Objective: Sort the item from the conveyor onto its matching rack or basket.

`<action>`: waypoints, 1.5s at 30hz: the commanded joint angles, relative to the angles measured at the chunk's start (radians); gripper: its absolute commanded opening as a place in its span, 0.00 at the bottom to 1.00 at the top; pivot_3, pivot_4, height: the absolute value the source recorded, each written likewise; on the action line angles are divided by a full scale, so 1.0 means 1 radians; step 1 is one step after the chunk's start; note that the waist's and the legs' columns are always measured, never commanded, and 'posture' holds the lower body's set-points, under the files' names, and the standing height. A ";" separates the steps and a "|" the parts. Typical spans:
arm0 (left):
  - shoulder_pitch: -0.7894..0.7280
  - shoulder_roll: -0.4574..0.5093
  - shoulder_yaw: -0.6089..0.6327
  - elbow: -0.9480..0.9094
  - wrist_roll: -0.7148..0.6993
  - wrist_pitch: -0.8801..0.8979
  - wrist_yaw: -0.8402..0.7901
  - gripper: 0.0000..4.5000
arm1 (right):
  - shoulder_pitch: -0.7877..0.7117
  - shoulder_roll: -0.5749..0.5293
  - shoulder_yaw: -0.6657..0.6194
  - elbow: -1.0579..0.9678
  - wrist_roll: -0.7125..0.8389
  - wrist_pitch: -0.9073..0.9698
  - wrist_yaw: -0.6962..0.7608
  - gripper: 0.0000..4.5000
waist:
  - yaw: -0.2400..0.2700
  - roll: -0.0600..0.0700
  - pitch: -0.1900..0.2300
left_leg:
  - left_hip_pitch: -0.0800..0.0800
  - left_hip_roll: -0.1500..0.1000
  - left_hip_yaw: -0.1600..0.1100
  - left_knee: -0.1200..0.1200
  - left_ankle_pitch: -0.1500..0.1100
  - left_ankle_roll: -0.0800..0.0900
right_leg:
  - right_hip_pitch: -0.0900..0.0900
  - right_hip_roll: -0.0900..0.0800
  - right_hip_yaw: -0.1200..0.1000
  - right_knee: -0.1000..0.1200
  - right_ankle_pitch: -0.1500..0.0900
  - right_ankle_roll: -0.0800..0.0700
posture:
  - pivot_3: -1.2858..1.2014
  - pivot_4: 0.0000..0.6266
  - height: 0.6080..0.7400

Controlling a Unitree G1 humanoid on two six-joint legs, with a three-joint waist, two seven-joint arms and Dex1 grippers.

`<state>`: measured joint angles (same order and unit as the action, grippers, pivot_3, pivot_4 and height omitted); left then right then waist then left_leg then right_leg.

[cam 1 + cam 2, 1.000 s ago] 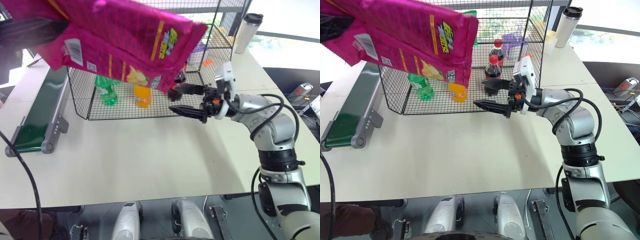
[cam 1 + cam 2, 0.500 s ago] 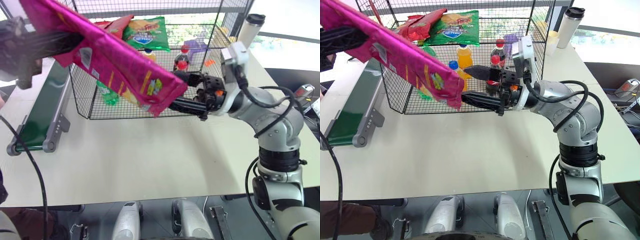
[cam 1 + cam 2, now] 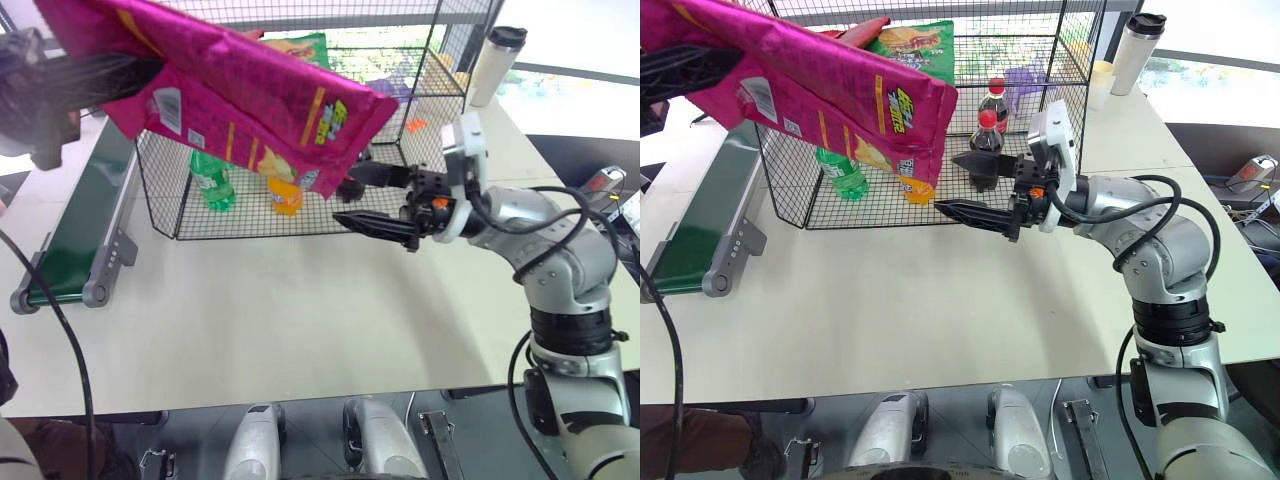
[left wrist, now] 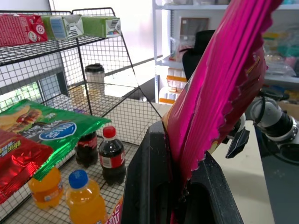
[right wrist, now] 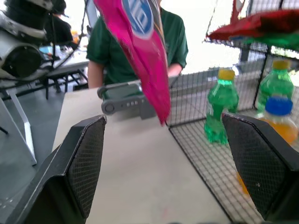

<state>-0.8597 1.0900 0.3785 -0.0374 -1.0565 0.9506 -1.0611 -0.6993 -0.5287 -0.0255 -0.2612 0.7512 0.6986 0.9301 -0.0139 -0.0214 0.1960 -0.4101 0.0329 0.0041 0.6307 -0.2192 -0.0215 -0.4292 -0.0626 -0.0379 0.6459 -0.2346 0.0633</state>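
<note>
Item: the glossy magenta-pink chip bag hung in the air over the front edge of the rack, its lower corner nearest the right gripper, well above the white bench.
Left gripper: the black two-fingered left gripper was pressed together on the bag's crimped end, pinching the chip bag between its fingers.
Right gripper: the black two-fingered right gripper was spread wide and held nothing; it pointed sideways toward the bag's lower corner, just in front of the rack's front edge, with a gap between its fingertips and the bag.
Rack: the large black wire-grid rack stood at the far side of the bench.
Middle tier: a green chip bag and a red chip bag lay side by side on the middle shelf.
Lower tier: green soda bottles, orange soda bottles and dark cola bottles with red caps stood upright on the floor tier.
Conveyor: the long dark green belt in a grey metal frame ran along the bench's left edge, beside the rack.
Far right corner: a white tumbler with a black lid stood upright to the right of the rack.
Person: someone in a green shirt stood beyond the conveyor's end.
</note>
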 commanded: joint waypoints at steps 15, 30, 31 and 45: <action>0.022 -0.068 0.013 -0.065 0.010 -0.017 0.057 0.00 | -0.087 0.145 -0.056 -0.040 0.139 0.044 -0.185 0.49 | 0.001 0.000 0.000 | 0.000 0.000 0.000 0.000 0.000 0.000 | 0.000 0.000 0.000 0.000 0.000 0.000 | 0.52 0.24 1.00; 0.045 -0.076 -0.003 -0.038 0.078 -0.035 0.099 0.38 | -0.065 0.113 -0.054 -0.055 0.135 0.043 -0.165 0.00 | 0.001 0.000 0.000 | 0.000 0.000 0.000 0.000 0.000 0.000 | 0.000 0.000 0.000 0.000 0.000 0.000 | 0.52 0.24 1.00; 0.064 -0.060 -0.010 -0.036 0.110 -0.046 0.098 0.48 | -0.063 0.107 -0.058 -0.056 0.134 0.042 -0.167 0.00 | 0.001 0.000 0.000 | 0.000 0.000 0.000 0.000 0.000 0.000 | 0.000 0.000 0.000 0.000 0.000 0.000 | 0.52 0.24 1.00; 0.423 -0.091 0.270 -0.184 0.020 0.038 0.211 0.57 | -0.010 -0.226 -0.330 -0.148 -0.035 -0.052 -0.322 0.00 | 0.022 0.001 0.001 | -0.002 0.000 0.001 -0.001 0.000 0.000 | -0.001 -0.002 0.000 -0.006 -0.002 -0.004 | 0.52 0.24 1.00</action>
<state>-0.4295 1.0099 0.6088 -0.1633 -0.9811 0.9766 -0.9011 -0.6905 -0.7224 -0.3042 -0.3573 0.7374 0.6787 0.6228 0.0079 -0.0206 0.1965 -0.4116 0.0329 0.0055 0.6293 -0.2196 -0.0217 -0.4290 -0.0648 -0.0374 0.6389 -0.2369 0.0593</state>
